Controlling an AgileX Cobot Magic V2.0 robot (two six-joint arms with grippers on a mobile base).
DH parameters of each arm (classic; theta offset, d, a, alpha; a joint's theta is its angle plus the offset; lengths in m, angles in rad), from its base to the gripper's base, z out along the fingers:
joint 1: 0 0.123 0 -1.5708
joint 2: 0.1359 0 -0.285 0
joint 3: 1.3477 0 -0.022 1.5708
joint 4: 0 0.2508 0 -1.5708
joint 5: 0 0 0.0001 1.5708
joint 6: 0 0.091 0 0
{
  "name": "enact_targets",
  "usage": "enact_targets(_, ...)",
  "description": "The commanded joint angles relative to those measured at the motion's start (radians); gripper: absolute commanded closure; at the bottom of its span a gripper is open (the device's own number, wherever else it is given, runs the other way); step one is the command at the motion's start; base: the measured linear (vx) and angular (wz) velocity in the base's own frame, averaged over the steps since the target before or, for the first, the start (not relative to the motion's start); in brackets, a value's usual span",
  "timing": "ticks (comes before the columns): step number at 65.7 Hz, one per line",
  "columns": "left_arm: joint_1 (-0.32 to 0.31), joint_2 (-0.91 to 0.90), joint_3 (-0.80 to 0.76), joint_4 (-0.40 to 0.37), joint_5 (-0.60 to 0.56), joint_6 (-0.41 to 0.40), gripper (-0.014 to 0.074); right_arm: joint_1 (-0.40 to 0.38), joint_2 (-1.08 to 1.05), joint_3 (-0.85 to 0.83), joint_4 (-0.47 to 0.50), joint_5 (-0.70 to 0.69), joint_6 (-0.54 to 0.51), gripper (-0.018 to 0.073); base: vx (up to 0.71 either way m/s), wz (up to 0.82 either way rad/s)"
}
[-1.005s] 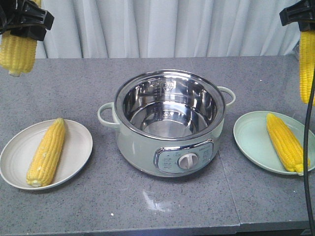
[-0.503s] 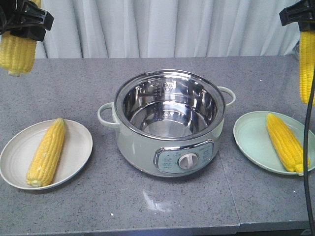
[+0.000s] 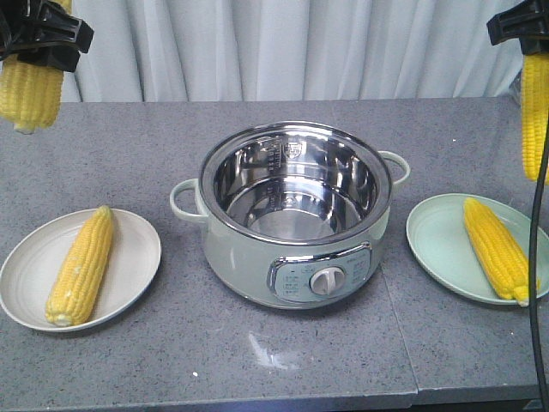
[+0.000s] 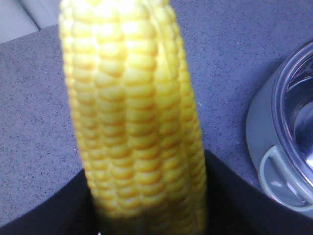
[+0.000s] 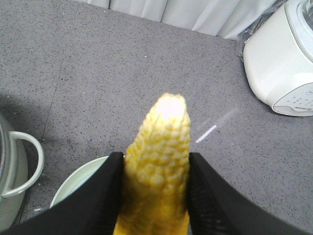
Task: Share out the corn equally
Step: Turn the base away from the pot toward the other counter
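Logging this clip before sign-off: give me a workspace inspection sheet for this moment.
Surface: grey table, pale smear near the front.
Job's things: white-plate cob on white plate; green-plate cob on green plate; left-held cob and right-held cob aloft.
Clutter: empty cooker pot at centre; white appliance far right.
Grippers: left gripper and right gripper each shut on corn.
Cables: black cable hangs at right edge.
Surroundings: pale curtain behind.

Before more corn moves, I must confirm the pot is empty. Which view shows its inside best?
The exterior front-facing view: the pot sits centered, its bare steel bottom visible. The left wrist view catches only its edge; the right wrist view, one handle.
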Motion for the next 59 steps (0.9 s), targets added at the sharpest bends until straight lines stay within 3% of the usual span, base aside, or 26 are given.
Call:
enact_targets(1,-0.001,-0.037,-0.029,0.005,-0.04,-0.011,0.0377,-0.005,-0.04,-0.029,-0.03,-0.058,0.002,0.0337,0.0,0.0)
enact_targets(31,-0.001,-0.037,-0.029,0.005,-0.04,-0.011,0.0377,-0.005,-0.04,-0.029,-0.03,-0.058,0.002,0.0337,0.0,-0.07)
enact_targets(59,-0.001,-0.037,-0.029,0.005,-0.04,-0.011,0.0377,-0.005,-0.04,-0.029,-0.03,-0.058,0.002,0.0337,0.01,-0.32)
